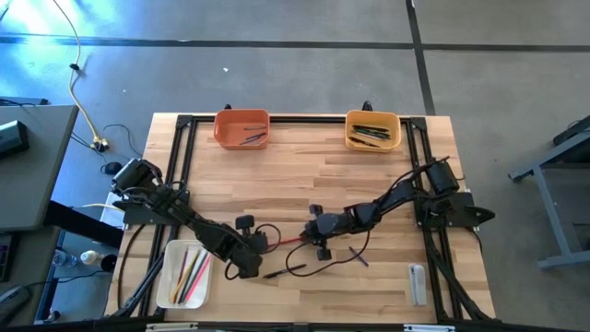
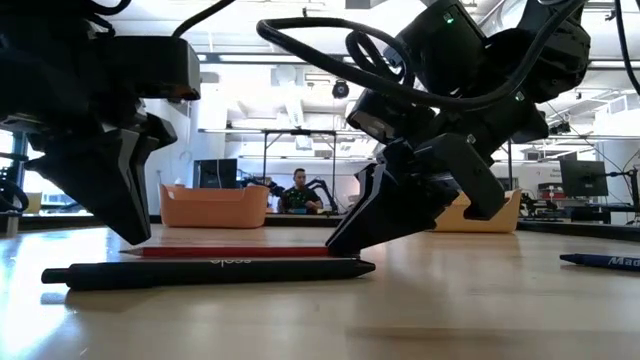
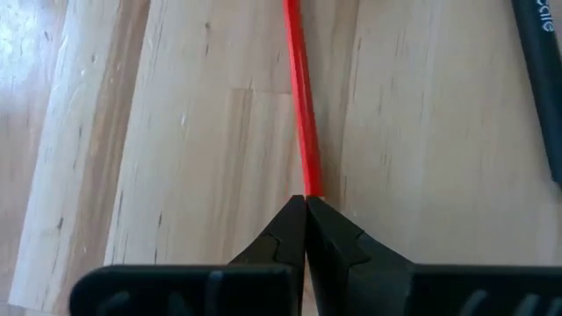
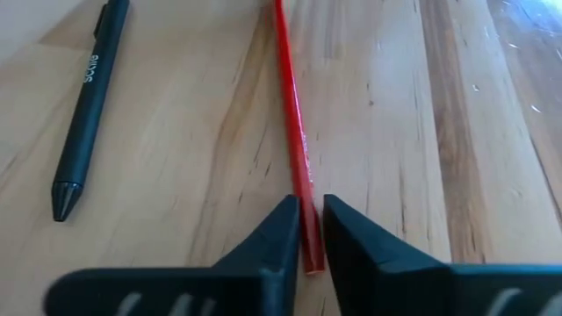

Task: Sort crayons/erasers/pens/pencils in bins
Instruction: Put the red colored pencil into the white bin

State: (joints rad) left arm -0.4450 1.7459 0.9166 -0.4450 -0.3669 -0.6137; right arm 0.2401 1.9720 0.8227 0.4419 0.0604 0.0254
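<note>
Both claws meet at one red pencil (image 4: 294,132) lying flat: the right claw (image 4: 309,230) clamps one end, the left claw (image 3: 305,230), pinched together, hovers just above the other, apparently a handover toward the white bin (image 1: 168,277).

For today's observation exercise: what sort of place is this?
Probably a robotics lab or workshop: a wooden table on a bare concrete floor, and behind it an open room with monitors, more robot arms and a seated person.

My own fingers (image 4: 303,230) hid the red pencil's (image 4: 292,132) end; the pen (image 3: 543,70) got cut off by the frame edge.
</note>
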